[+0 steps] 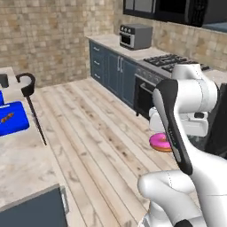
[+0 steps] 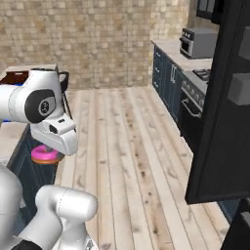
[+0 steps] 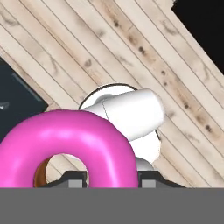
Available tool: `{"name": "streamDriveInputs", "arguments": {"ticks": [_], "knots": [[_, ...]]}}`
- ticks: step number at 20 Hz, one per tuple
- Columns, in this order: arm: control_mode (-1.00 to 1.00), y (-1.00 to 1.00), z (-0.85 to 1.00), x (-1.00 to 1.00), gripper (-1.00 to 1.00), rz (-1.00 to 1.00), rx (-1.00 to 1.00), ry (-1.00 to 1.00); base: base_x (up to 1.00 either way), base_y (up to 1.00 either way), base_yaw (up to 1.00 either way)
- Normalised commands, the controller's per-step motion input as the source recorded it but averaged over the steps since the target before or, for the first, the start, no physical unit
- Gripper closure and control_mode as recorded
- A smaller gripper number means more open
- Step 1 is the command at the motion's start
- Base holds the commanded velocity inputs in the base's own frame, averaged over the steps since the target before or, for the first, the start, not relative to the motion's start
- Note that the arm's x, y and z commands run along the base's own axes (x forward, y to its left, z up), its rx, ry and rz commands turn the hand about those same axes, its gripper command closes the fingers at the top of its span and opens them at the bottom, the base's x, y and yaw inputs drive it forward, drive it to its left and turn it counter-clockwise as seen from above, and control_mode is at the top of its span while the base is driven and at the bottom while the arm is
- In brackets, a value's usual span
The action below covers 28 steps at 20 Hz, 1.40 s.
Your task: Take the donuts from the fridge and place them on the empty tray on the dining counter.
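Observation:
A pink-frosted donut (image 1: 159, 142) hangs under my hand above the wooden floor, and my gripper (image 3: 111, 177) is shut on it. In the hand view the donut (image 3: 70, 140) is a big pink ring with a brown underside, right at the fingertips. From the right it shows as a pink disc (image 2: 45, 155) below the white hand, close to the dining counter (image 2: 10, 136). The counter's beige marble top (image 1: 22, 150) lies at the left. A dark brown tray (image 2: 14, 77) sits at its far end. The fridge's black door (image 2: 219, 107) stands open at the right.
A bright blue tray (image 1: 11, 119) with something small on it lies on the dining counter. A black stool (image 1: 29, 86) stands by that counter. Blue wall cabinets carry a toaster oven (image 1: 135, 36) and a stove (image 1: 170, 62). Open wooden floor (image 2: 132, 146) lies between them.

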Motion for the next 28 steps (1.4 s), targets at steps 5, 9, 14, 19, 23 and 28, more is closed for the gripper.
{"name": "streamDriveInputs", "arguments": {"ticks": [5,9,14,19,23,28], "knots": [[1.0,0.0,0.0,0.0,1.0,0.0,0.0,0.0,0.0,0.0,0.73],[1.0,0.0,0.0,0.0,1.0,0.0,0.0,0.0,0.0,0.03,0.59],[1.0,0.0,0.0,0.0,1.0,0.0,0.0,0.0,0.0,0.84,0.12],[1.0,0.0,0.0,0.0,1.0,0.0,0.0,0.0,0.02,1.0,-0.02],[1.0,0.0,0.0,0.0,1.0,0.0,0.0,0.0,0.0,1.0,-0.04],[1.0,0.0,0.0,0.0,1.0,0.0,0.0,0.0,0.0,1.0,-0.04]]}}
